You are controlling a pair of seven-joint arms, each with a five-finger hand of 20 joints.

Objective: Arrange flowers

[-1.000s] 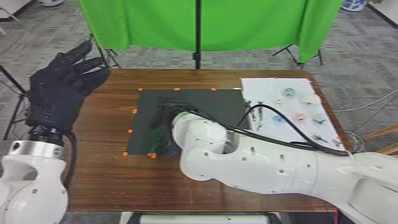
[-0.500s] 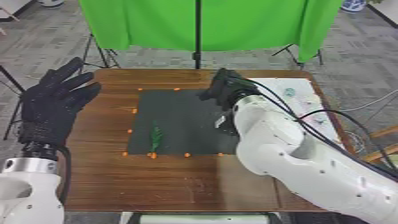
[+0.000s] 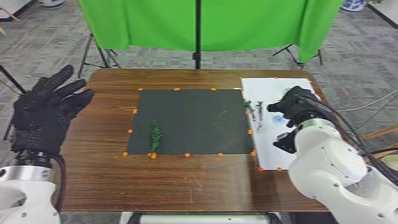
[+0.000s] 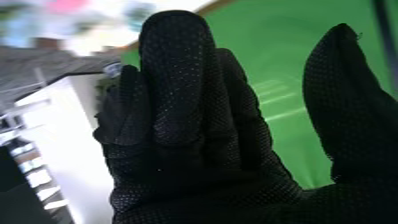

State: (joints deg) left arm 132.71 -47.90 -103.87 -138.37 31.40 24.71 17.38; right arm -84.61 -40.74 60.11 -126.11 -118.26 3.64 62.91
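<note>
1. There is one green leafy sprig [image 3: 155, 136] lying by itself on the black mat [image 3: 195, 120]. It is left of the middle of the frame, near the mat's bottom edge.
2. At least two thin green stems [image 3: 259, 111] lie on the long white sheet [image 3: 275, 161], right of the middle of the frame.
3. One blue flower [image 3: 279, 119] peeks out on the white sheet, right beside the right robot hand [image 3: 298, 102]. The wrist view has a blurry pink flower [image 4: 67, 5] too. I can't count all the flowers, because that hand and its arm cover part of the sheet.
4. The mat and the sheet are side by side on the brown wooden counter [image 3: 98, 185]. Lots of little orange markers [image 3: 187, 155] go around their edges.
5. Past the counter, a big green cloth [image 3: 151, 25] hangs at the top of the frame, with one black pole [image 3: 197, 30] in front.
6. The right robot hand [image 4: 191, 140] is over the sheet at the right. Its fingers are bent, its thumb is wide apart from them, and it holds nothing.
7. The left robot hand [image 3: 44, 117] is up at the left side of the frame, fingers straight and a bit apart, with nothing in it.
</note>
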